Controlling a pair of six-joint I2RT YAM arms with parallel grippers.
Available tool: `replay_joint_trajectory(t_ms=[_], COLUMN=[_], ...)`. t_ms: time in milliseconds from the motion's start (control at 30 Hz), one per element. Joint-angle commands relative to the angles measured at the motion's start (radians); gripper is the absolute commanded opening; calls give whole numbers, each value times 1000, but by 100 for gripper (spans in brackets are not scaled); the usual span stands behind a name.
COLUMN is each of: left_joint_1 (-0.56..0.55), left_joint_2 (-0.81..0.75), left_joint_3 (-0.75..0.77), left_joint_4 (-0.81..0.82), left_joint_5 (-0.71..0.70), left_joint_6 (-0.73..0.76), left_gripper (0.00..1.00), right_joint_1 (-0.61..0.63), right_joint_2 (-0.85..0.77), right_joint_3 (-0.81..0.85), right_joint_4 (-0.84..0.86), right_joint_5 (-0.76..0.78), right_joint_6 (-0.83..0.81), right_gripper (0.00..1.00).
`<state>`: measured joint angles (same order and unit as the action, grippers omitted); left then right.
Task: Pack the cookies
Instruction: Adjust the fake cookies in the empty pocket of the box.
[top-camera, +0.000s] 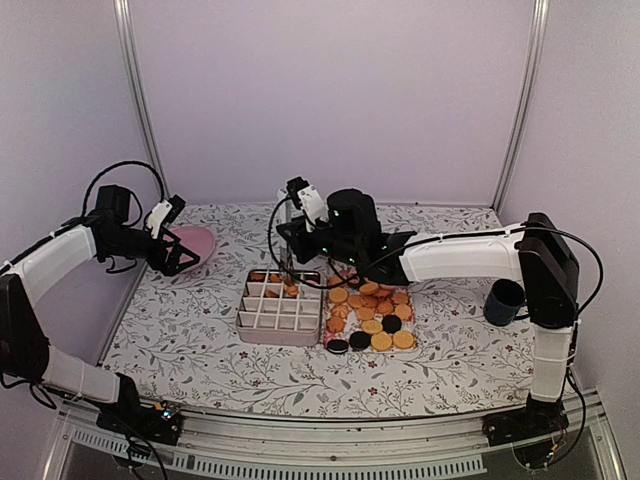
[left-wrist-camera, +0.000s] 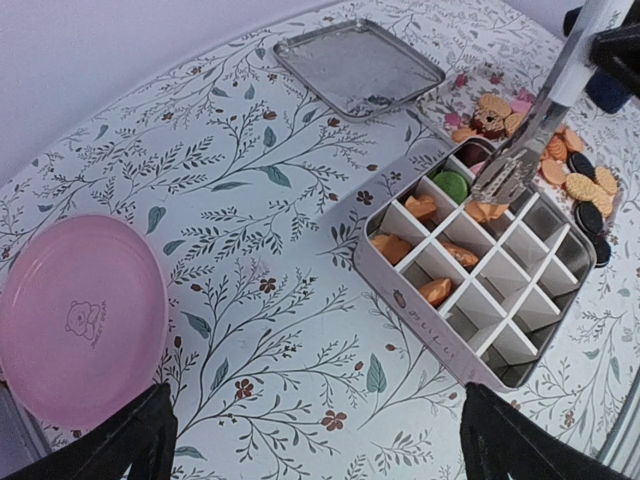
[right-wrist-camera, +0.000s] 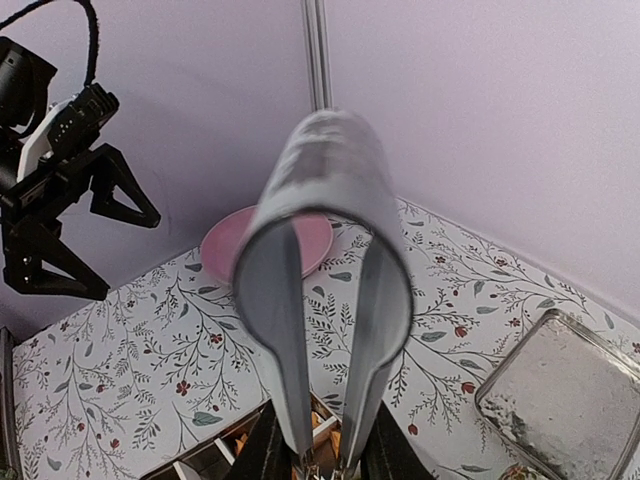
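clamps the right gripper (right-wrist-camera: 325, 455) narrowly around metal tongs (right-wrist-camera: 325, 250), tips lowered at a back compartment of the divided tray (left-wrist-camera: 440, 348). spreads the left gripper (left-wrist-camera: 315, 425) wide, empty, near the pink plate (left-wrist-camera: 80, 310). shows most cookies (top-camera: 370, 312) heaped just right of the tray, few inside.

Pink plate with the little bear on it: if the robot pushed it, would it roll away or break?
The round pink plate looks like glossy plastic, so it is probably light and unlikely to shatter. It lies flat on the flowery tablecloth, so it would likely slide, not roll. Its low smooth edge may be slippery to grip.
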<state>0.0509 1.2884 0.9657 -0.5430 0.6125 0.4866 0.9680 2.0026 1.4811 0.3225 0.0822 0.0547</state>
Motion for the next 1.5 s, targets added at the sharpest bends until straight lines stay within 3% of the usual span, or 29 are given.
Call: replay_joint_trajectory(t_ms=[0,600,1033,1333,1467], left_joint_1=[6,6,6,6,6], left_joint_2=[-9,-7,-6,-12,-18], left_joint_3=[8,7,1,4,3], left_joint_4=[6,9,10,11,9], left_joint_5=[11,21,25,25,23], left_joint_6=[0,-6,-2,-9,-9], left_gripper=[99,99,99,99,99], right_joint_1=[15,46,60,61,60], right_joint_2=[12,76,-24,-73,-94], right_joint_3=[14,148,-61,2,24], right_joint_4=[-123,-233,-131,-51,-38], right_joint_5=[120,233,250,163,130], right_joint_6=[17,80,112,57,36], right_gripper=[2,0,0,26,32])
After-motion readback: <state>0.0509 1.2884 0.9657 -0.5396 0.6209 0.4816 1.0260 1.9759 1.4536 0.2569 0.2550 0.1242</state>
